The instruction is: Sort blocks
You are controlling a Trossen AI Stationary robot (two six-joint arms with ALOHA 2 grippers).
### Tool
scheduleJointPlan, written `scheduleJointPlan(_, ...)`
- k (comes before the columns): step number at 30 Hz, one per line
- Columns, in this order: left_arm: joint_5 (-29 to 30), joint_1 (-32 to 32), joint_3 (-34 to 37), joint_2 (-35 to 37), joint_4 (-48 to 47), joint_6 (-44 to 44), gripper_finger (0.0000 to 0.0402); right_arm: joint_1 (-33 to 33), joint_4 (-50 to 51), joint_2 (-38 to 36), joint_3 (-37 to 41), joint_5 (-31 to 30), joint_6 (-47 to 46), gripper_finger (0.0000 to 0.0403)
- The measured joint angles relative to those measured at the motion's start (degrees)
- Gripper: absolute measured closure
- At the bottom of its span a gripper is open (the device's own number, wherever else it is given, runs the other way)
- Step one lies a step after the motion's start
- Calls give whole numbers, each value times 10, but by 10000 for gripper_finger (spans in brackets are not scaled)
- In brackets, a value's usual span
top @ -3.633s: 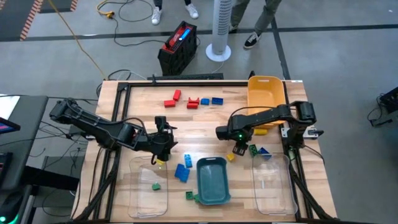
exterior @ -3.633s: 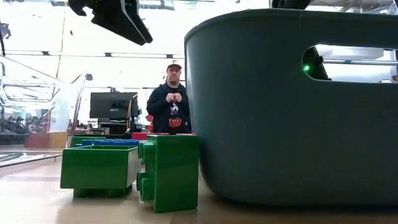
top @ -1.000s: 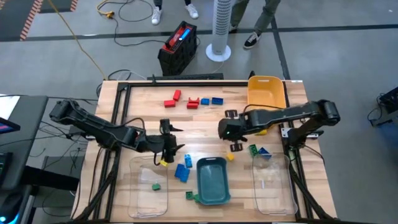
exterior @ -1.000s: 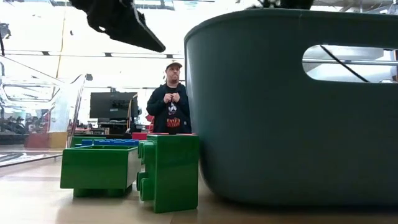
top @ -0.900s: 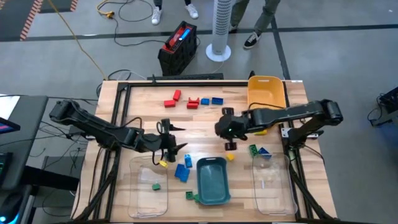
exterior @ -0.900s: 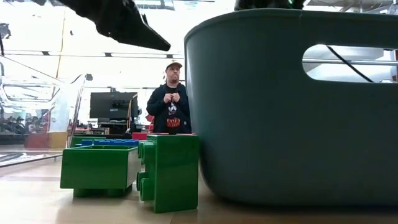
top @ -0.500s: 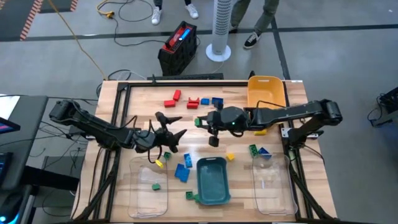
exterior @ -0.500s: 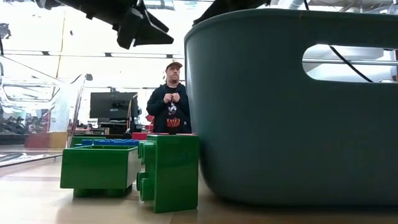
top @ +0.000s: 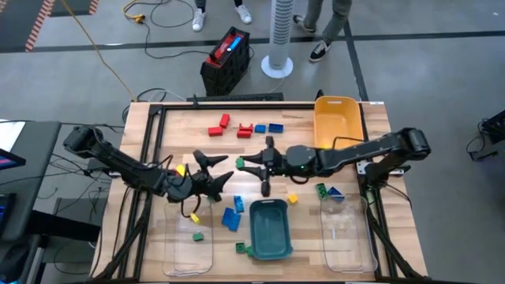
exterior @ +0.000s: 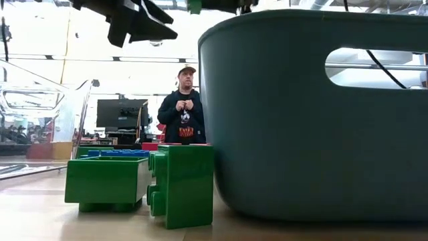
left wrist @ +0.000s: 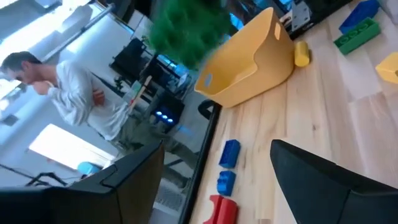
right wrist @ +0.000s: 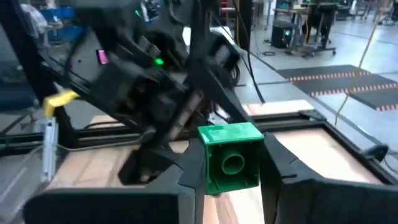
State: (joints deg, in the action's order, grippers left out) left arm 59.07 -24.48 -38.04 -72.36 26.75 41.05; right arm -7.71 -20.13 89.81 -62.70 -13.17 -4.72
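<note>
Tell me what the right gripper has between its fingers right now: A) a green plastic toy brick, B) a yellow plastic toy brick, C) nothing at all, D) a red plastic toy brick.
A: the right wrist view shows the right gripper shut on a green plastic toy brick, its round socket facing the camera, held above the wooden table near the open left gripper.

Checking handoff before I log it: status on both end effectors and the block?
Right end effector shut on green block, mid-table. Left end effector open, empty, facing it, apart. Nothing between them.
</note>
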Motion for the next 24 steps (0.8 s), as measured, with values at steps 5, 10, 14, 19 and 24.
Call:
scheduleJointPlan(5,3,-6,0,0,38,56,111,-3,-67,47,0,0,-16,310)
scheduleJointPlan(10,-11,-12,0,0,49,115,111,2,-76,52,0,4,-30,310)
scheduleJointPlan(14,-31,-12,0,1,48,187,111,4,-83,50,0,11,-52,310)
scheduleJointPlan(19,-52,-14,0,1,88,276,111,3,-88,50,0,28,-67,310)
scheduleJointPlan(24,-99,-13,0,1,110,334,111,4,-88,50,0,28,-69,310)
